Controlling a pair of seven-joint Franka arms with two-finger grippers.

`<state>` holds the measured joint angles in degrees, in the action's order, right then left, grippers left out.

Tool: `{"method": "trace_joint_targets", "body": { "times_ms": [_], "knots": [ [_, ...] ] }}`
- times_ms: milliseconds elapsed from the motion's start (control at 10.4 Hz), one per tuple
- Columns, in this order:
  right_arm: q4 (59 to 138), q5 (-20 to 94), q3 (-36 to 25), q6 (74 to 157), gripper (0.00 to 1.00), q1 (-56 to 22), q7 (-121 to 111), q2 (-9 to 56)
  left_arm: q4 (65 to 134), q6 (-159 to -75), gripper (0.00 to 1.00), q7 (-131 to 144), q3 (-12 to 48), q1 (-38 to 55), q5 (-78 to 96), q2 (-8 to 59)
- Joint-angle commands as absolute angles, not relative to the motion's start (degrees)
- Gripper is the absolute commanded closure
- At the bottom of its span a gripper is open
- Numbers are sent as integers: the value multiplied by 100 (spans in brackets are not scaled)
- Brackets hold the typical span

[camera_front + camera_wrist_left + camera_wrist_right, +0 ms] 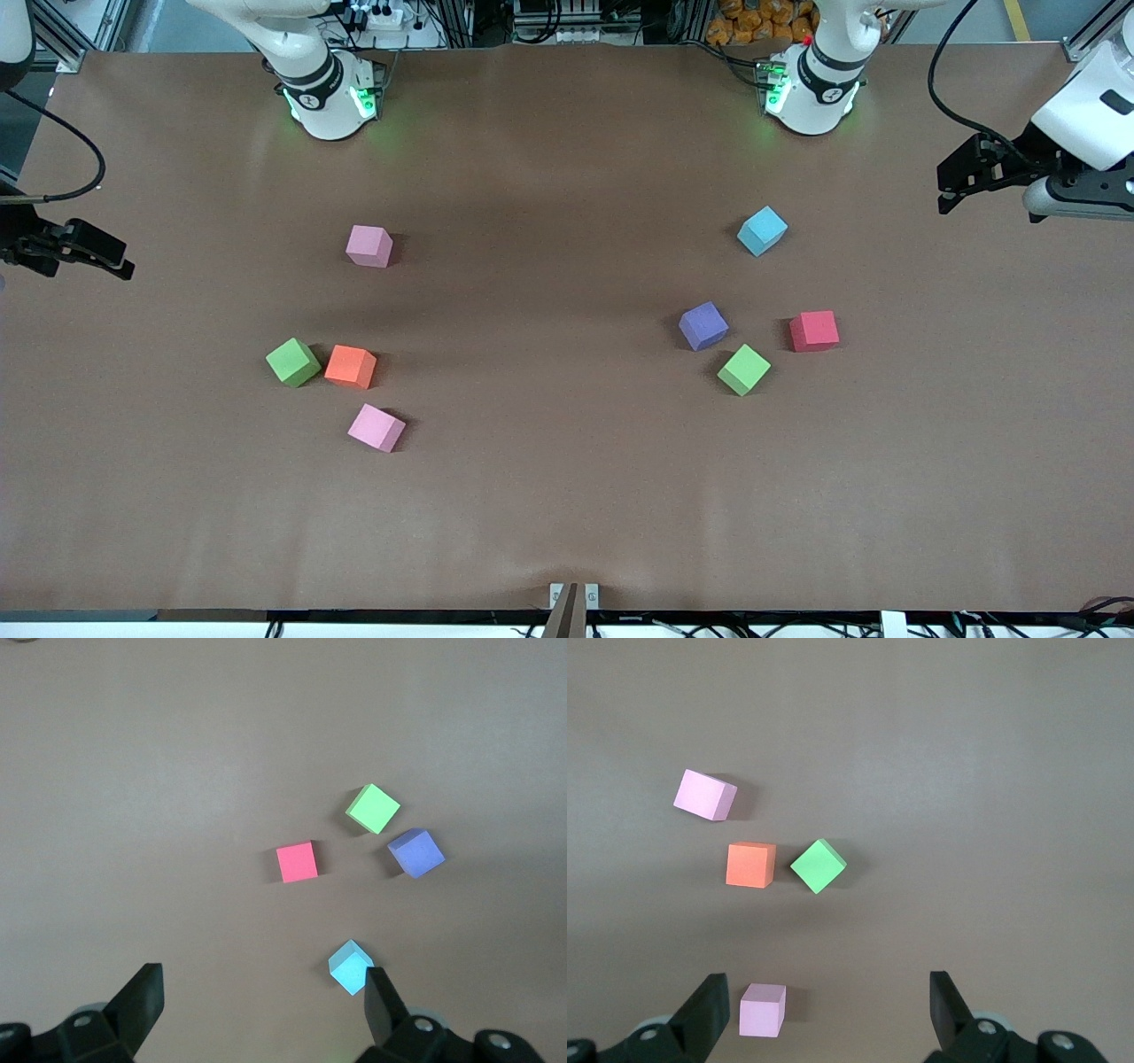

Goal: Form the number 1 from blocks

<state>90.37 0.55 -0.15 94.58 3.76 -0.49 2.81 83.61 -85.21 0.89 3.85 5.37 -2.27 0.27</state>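
With both the left gripper [261, 997] and right gripper [830, 1005] spread empty, we judge the scattered blocks [742, 369] light, probably foam, best pinched across flat opposite faces.

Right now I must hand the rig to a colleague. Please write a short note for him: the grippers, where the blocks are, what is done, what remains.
Left gripper: open, empty, waiting at the left arm's end of the table.
Right gripper: open, empty, waiting at the right arm's end.
Blocks, left arm's side: light blue block, purple block, red block, and a green block nearer the front camera, all apart.
Right arm's side: second green block beside the orange block, almost touching, and two pink blocks.
Done: nothing; no block is lined up.
Left: bring all eight together into the figure 1.
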Motion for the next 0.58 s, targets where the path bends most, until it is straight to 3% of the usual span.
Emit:
{"method": "trace_joint_targets", "body": {
  "times_ms": [0,479],
  "knots": [
    [8921,70,-18,9378,0,387,-35,299,8227,-8376,0,-148,369,527,-123,62],
    [8921,88,-18,9378,0,387,-35,308,8322,-8306,0,-88,378,527,-123,140]
  ]
}}
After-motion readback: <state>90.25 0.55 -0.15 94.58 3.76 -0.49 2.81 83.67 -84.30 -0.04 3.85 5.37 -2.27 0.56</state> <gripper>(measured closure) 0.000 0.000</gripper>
